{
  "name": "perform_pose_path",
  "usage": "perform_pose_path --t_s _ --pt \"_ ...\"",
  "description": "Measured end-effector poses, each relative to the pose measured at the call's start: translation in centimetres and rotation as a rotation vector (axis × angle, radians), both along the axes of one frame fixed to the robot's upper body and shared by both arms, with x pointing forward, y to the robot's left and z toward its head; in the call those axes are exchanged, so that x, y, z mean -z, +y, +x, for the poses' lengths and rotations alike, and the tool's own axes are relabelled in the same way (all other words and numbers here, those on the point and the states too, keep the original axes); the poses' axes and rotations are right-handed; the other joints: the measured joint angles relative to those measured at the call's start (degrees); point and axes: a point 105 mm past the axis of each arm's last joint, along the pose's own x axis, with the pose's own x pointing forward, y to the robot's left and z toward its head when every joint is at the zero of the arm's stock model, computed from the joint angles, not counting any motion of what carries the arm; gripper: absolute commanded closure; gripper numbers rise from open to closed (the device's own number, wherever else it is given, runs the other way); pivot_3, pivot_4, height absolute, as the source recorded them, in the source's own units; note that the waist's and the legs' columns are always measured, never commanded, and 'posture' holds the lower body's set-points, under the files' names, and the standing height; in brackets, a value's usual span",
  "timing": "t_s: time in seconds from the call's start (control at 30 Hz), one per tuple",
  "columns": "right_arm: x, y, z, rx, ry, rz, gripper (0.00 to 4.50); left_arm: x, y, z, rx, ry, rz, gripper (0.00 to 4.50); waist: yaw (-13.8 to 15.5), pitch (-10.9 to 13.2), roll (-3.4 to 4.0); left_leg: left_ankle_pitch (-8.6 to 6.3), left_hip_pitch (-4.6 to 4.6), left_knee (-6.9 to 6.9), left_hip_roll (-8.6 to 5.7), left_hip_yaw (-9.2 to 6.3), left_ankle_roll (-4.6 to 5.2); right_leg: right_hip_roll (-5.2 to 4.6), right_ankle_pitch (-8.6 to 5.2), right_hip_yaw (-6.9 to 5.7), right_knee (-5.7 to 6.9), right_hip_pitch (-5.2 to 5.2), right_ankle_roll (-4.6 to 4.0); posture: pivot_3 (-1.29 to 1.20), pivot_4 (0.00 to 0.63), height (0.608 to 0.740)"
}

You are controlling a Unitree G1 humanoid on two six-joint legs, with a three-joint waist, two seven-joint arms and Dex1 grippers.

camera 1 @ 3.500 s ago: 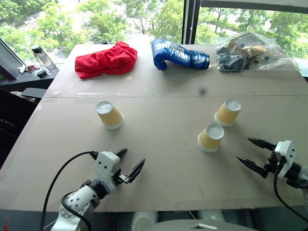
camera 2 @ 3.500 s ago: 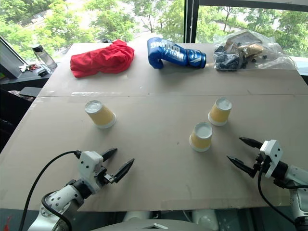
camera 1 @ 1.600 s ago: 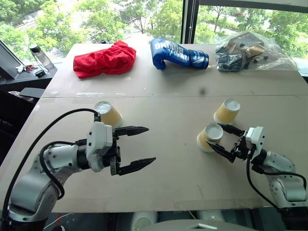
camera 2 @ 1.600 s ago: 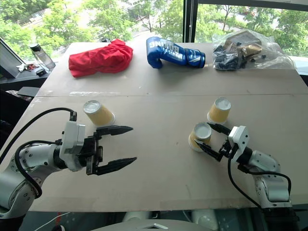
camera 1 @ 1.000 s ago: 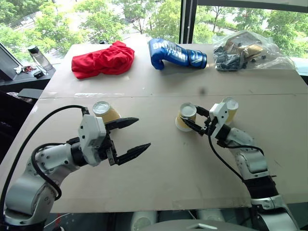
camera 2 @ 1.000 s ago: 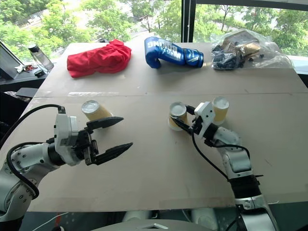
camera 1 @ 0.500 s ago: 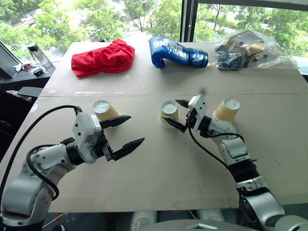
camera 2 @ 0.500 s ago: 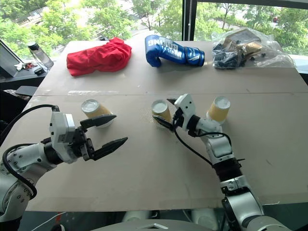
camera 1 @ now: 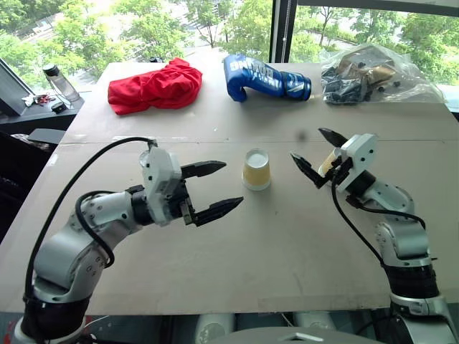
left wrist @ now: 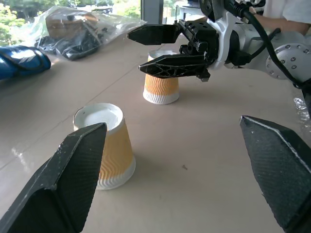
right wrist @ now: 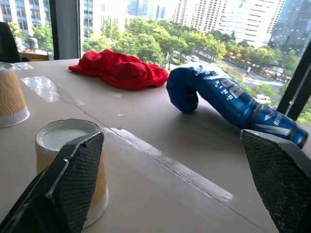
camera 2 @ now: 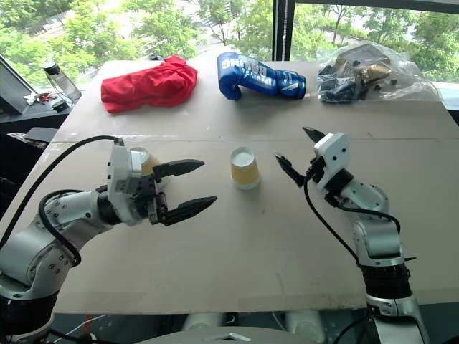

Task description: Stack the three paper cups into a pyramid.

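Note:
Three paper cups stand upside down and apart on the table. The middle cup [camera 1: 256,169] stands free between my grippers. The right cup [left wrist: 161,87] is just behind my right gripper [camera 1: 308,145], which is open and empty, a little to the right of the middle cup. The left cup [camera 2: 140,160] is mostly hidden behind my left hand. My left gripper [camera 1: 228,186] is open and empty, pointing right, its fingertips just left of the middle cup. No cup rests on another.
A red cloth [camera 1: 156,86], a blue boxing glove [camera 1: 267,78] and a clear bag of dark parts [camera 1: 369,75] lie along the far side of the table. A bottle [camera 1: 56,81] stands off the table's far left corner.
My right gripper opened, let go of the cup it had carried to the middle, and pulled back to the right. My left gripper moved right toward that cup.

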Motion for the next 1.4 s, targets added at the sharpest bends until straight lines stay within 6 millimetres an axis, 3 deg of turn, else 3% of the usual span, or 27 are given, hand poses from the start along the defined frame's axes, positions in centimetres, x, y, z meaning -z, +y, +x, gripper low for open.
perform_pose_path --t_s 0.17,0.33,0.67,1.03,1.13,1.23,1.27,1.4 --pt "2.3 -3.2 -0.1 0.173 0.066 -0.01 0.04 -0.5 -2.4 0.8 0.089 0.02 0.004 0.0 -0.8 0.0 0.0 0.1 0.04 0.04 -0.02 0.11 -0.16 0.22 0.0 0.2 0.05 -0.03 0.0 0.0 0.15 0.74" --pt "2.8 -4.4 0.3 0.271 0.074 0.04 0.04 -0.7 -2.8 1.5 0.102 0.023 0.024 0.0 -0.7 0.0 0.01 0.11 0.03 0.03 0.04 0.05 -0.18 0.32 0.0 0.18 0.09 -0.07 0.0 0.0 0.15 0.74" --pt "5.6 -4.9 0.7 0.318 0.211 0.136 0.04 -0.5 -3.0 1.6 0.102 0.023 0.039 0.0 -0.3 0.0 0.01 0.11 0.0 0.08 0.02 0.09 -0.19 0.26 0.0 0.22 0.07 -0.07 0.0 0.0 0.15 0.74" --pt "5.0 -4.6 1.2 0.308 0.203 0.186 0.04 0.0 -2.0 3.2 -0.02 0.013 0.07 0.0 -0.3 0.0 0.01 0.11 0.0 0.09 0.02 0.09 -0.19 0.27 0.0 0.22 0.08 -0.07 0.0 0.0 0.15 0.74" --pt "5.0 -4.5 1.2 0.301 0.203 0.189 0.75 0.1 -1.9 3.4 -0.033 0.006 0.076 0.0 -0.3 0.0 0.01 0.11 0.0 0.09 0.02 0.09 -0.19 0.27 0.0 0.23 0.08 -0.07 0.0 0.0 0.15 0.74" --pt "4.7 -4.4 1.3 0.29 0.193 0.192 2.11 0.1 -2.0 3.4 -0.037 0.001 0.072 0.0 -0.4 0.0 0.01 0.11 0.0 0.09 0.02 0.09 -0.19 0.27 0.0 0.23 0.08 -0.07 0.0 0.0 0.15 0.74" --pt "4.6 -4.4 1.3 0.288 0.19 0.193 2.32 0.1 -2.0 3.5 -0.039 -0.002 0.074 0.0 -0.4 0.0 0.01 0.11 0.0 0.09 0.02 0.09 -0.19 0.27 0.0 0.23 0.08 -0.07 0.0 0.0 0.15 0.74" --pt "4.6 -3.9 1.3 0.263 0.192 0.189 2.32 0.0 -1.8 3.5 -0.048 -0.011 0.072 0.0 -0.4 0.0 0.01 0.12 0.0 0.09 0.02 0.09 -0.19 0.27 0.0 0.23 0.08 -0.07 0.0 0.0 0.15 0.74"
